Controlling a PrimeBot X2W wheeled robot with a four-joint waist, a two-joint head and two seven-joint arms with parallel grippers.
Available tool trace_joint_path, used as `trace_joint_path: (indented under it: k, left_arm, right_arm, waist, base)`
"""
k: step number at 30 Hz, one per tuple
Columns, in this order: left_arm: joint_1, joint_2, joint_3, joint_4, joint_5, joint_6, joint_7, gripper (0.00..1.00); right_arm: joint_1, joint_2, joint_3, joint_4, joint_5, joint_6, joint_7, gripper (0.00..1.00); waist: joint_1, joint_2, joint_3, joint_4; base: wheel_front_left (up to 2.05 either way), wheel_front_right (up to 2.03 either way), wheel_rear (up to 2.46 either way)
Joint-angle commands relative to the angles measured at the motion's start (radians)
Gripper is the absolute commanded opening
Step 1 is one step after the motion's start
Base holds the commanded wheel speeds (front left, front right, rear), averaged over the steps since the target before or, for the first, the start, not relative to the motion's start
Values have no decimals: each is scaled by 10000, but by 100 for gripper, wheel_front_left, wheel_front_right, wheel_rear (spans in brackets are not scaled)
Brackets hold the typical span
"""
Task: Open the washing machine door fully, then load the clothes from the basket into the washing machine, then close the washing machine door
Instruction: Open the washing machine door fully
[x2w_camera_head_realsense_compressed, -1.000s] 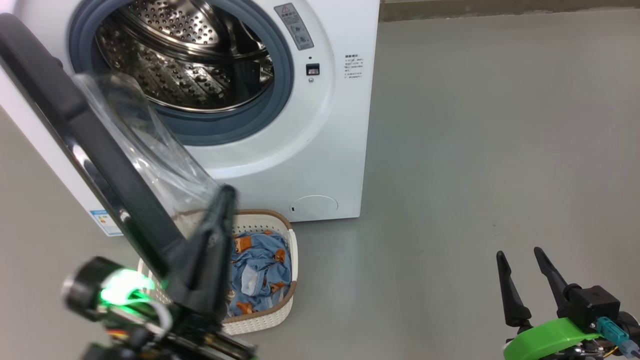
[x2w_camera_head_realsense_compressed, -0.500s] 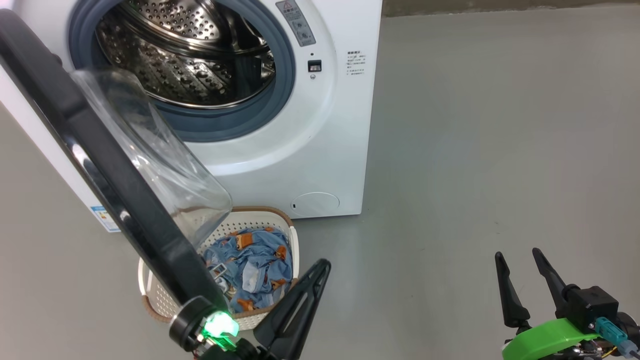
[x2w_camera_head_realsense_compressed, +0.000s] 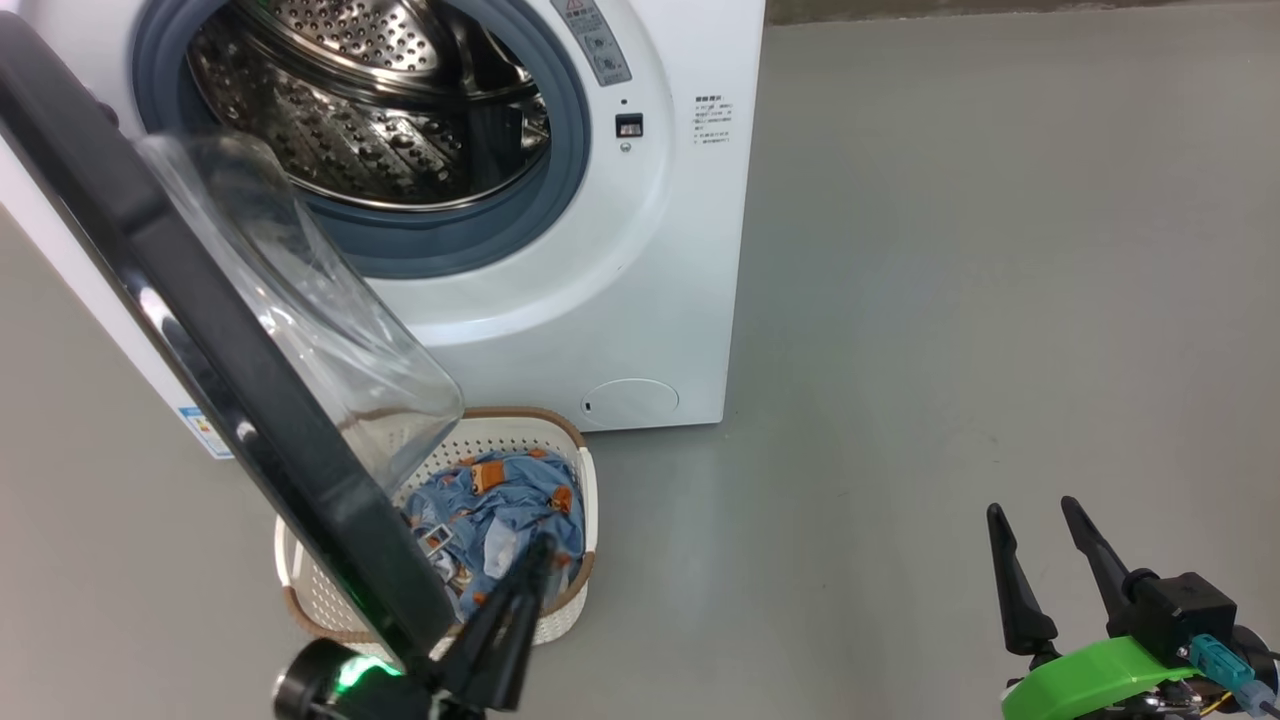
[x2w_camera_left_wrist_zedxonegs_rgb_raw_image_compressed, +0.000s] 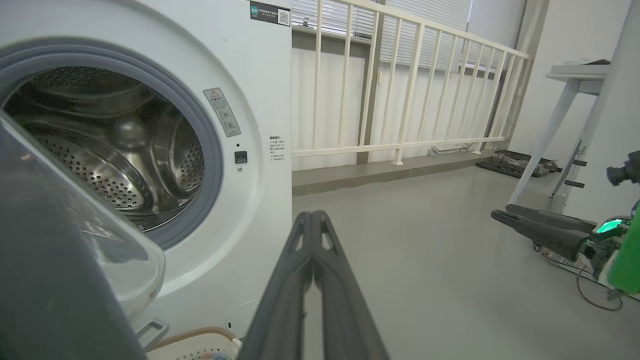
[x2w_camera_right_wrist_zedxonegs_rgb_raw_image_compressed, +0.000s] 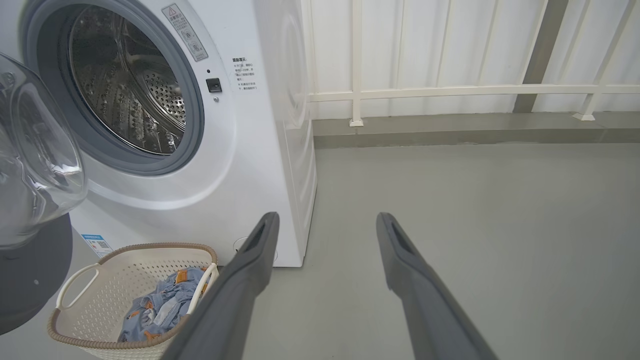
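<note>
Door (x2w_camera_head_realsense_compressed: 200, 330) hides half the basket (x2w_camera_head_realsense_compressed: 490, 440) in head view, none in right wrist view. Left claw (x2w_camera_left_wrist_zedxonegs_rgb_raw_image_compressed: 312, 216) closed empty, right claw (x2w_camera_head_realsense_compressed: 1030, 508) spread.

You are looking at a grey floor (x2w_camera_head_realsense_compressed: 950, 300) that is carrying the washing machine (x2w_camera_head_realsense_compressed: 660, 250) and, just before it, the basket (x2w_camera_head_realsense_compressed: 318, 600).

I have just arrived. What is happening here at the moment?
A laundry job is under way. The washing machine door is swung open and hangs over the basket, and the steel drum is empty. The clothes lie in the basket, not yet loaded. The left gripper is shut, holds nothing, and is by the door's lower edge at the basket. The right gripper is open and idle over the floor to the right.
</note>
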Motion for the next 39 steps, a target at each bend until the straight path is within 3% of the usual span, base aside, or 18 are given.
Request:
trace_joint_path:
  k: [1, 12, 21, 29, 39]
  left_arm:
    - [-347, -62, 538, -45, -85, 39, -42, 0]
    - [-1006, -244, 1868, 1151, -231, 34, -42, 0]
    - [-964, -301, 2231, 1278, -142, 17, -42, 0]
    - [-585, -322, 2493, 1075, 81, 31, -42, 0]
    - [-170, -330, 3240, 855, 148, 608, -42, 0]
  right_arm:
    - [-399, -43, 296, -200, 99, 16, -120, 100]
    - [-518, -43, 385, -161, 250, 16, -120, 100]
    - [-546, -43, 339, -129, 265, 16, -120, 100]
    - [-480, -43, 329, -164, 307, 16, -120, 100]
    - [-456, -43, 258, -191, 351, 16, -120, 100]
  waist:
    - [0, 0, 18, -5]
    - [0, 0, 223, -114]
    - [0, 0, 257, 28]
    - [0, 0, 221, 499]
    - [0, 0, 252, 1431]
  base:
    - [0, 0, 0]
    - [0, 0, 0]
    - [0, 0, 0]
    - [0, 0, 0]
    - [0, 0, 0]
